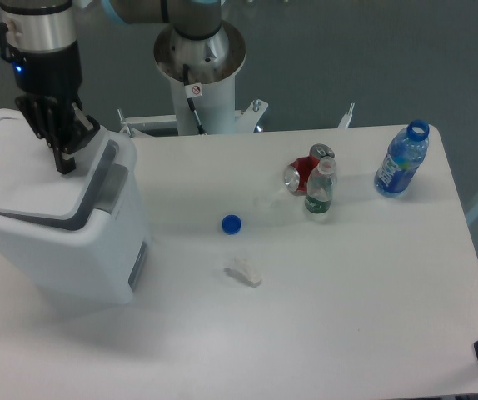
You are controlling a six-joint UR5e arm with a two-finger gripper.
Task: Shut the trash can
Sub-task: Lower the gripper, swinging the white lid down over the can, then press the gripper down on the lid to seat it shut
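A smooth white table (347, 317) is seen from above by the fixed camera, with grey floor behind it and the round pale base of the arm (199, 58) mounted at its far edge. The trash can (81, 250), a boxy white plastic bin with rounded corners, is placed at the left end of the table. Its flat lid (22, 175) is lowered almost onto the rim, a narrow dark gap being left along the front edge beside the grey latch (112, 187). The gripper (62, 150) is held over the right part of the lid, its dark fingers pointed down and drawn close together with nothing clasped between them; contact with the lid cannot be told. A blue cap (231, 223) and a crumpled clear scrap (245, 272) are seen mid-table. A red can (303, 173) lies touching a small clear bottle (320, 190). A blue capped bottle (402, 160) stands well apart.
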